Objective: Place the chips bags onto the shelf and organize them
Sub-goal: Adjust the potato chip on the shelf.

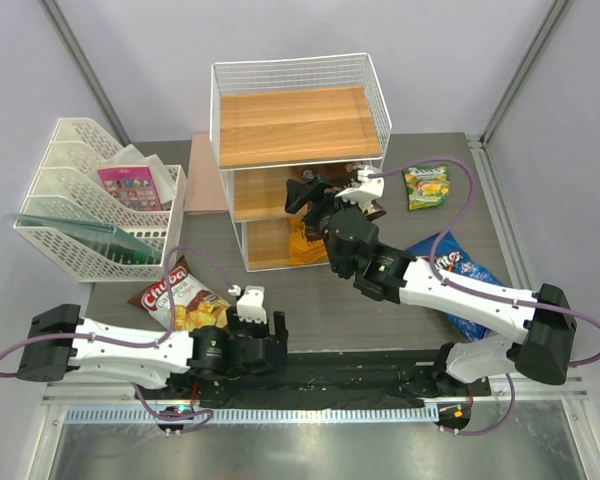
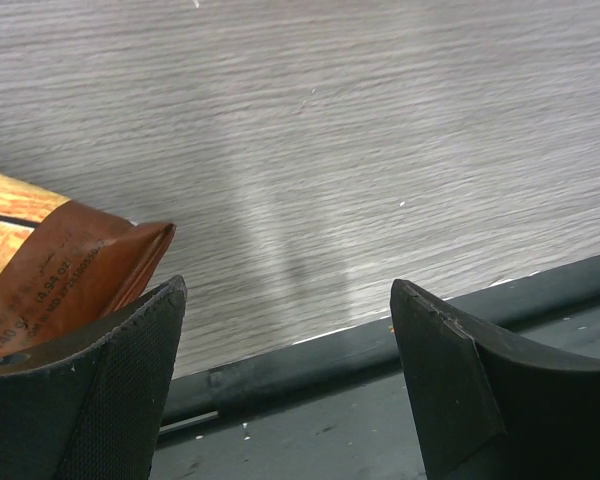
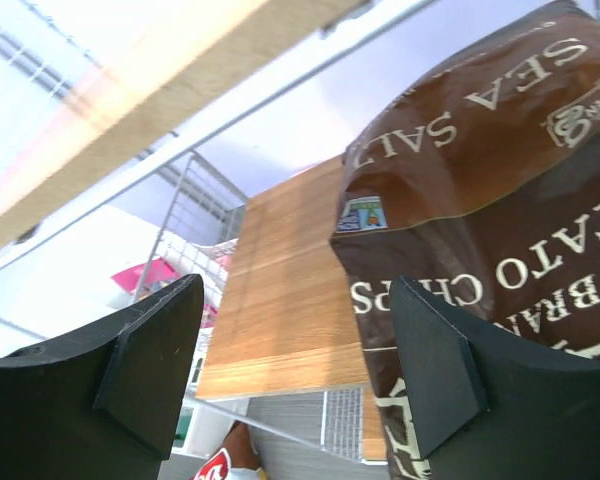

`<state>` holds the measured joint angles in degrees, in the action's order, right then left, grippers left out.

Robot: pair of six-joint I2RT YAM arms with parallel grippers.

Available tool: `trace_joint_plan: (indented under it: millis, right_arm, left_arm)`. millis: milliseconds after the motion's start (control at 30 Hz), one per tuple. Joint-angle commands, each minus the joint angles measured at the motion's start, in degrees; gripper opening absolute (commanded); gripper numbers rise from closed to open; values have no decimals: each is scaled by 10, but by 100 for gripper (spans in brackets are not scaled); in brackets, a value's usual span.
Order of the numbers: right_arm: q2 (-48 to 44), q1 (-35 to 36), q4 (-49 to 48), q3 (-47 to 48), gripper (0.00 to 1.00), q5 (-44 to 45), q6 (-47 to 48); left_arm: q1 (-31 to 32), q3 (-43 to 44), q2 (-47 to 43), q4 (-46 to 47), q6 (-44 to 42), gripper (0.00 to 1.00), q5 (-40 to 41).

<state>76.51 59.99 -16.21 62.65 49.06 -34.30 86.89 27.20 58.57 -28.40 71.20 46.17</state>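
- The table is grey wood-grain, closed in by pale walls and metal corner posts. A black strip runs along its near edge at the bottom of the overhead view.
- The shelf stands at upper centre. A white mesh file tray holding a pink packet sits at upper left.
- The left jaws stand wide apart at lower centre-left, low over bare table, with nothing in them.
- The brown-white bag with red lettering lies just to their left. In the left wrist view its corner pokes in beside the left-hand finger, and I cannot tell if they touch.
- The right jaws reach into the shelf's middle tier, also well apart, with nothing gripped between them.
- The dark brown Sea Salt bag fills the right of the right wrist view, close by the right-hand finger, its left edge showing in the gap.
- The orange bag sits on the bottom tier.
- The blue Doritos bag lies on the table at right, under the right arm.
- The green-yellow bag lies just right of the shelf.
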Motion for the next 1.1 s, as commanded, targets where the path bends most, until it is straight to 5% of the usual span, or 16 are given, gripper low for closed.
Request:
trace_joint_plan:
  millis: [0, 300, 533, 700, 867, 1067]
  right_arm:
    - [-17, 1, -16, 5, 80, -40, -6]
    - [-96, 15, 48, -40, 81, -66, -27]
    - [-226, 21, 222, -80, 81, -89, -36]
    - [-336, 34, 312, -109, 80, -28, -56]
    - [-398, 35, 489, -90, 79, 92, -119]
    - [-299, 33, 772, -8, 84, 162, -280]
  left_arm:
    - [-3, 10, -21, 7, -8, 83, 30]
    - [-3, -3, -31, -7, 9, 83, 32]
    - [-6, -17, -25, 31, 10, 83, 41]
    - [-7, 0, 22, 132, -89, 82, 23]
    - [-10, 77, 126, 227, -216, 85, -42]
    - [-42, 118, 224, 351, -246, 86, -146]
